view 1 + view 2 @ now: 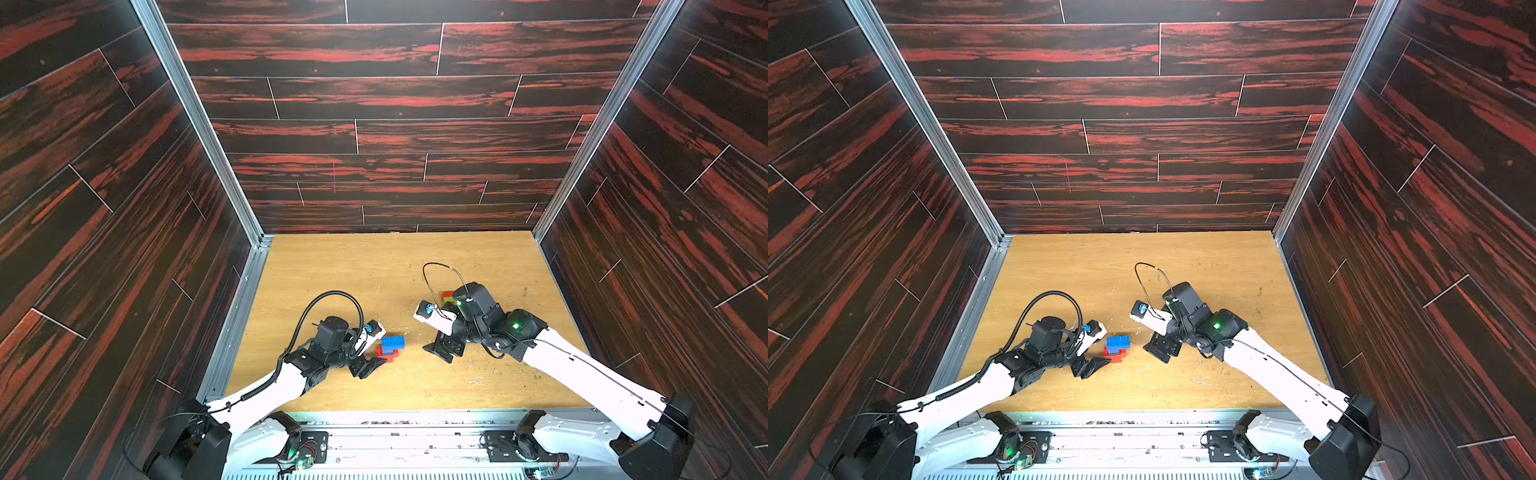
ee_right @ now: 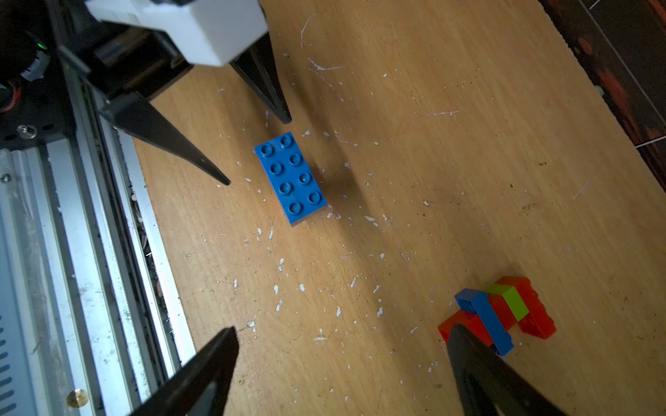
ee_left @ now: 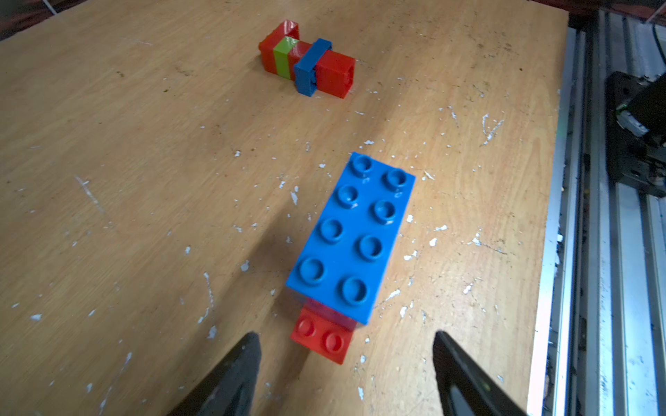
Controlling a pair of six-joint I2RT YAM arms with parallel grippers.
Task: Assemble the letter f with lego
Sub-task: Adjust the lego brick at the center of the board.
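The left gripper (image 3: 344, 335) stands open, jaws still short of the red brick (image 3: 320, 340) under the blue brick (image 3: 351, 237). The right gripper (image 2: 343, 328) is open and empty above the worktop (image 2: 432, 162).

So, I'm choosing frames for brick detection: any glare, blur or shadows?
Left wrist view: the blue brick looks smeared at its near end; glare on the small stack. Right wrist view: dark corners, shadow beside the blue brick, own jaws out of focus. Both top views: walls splayed by the lens, bricks tiny.
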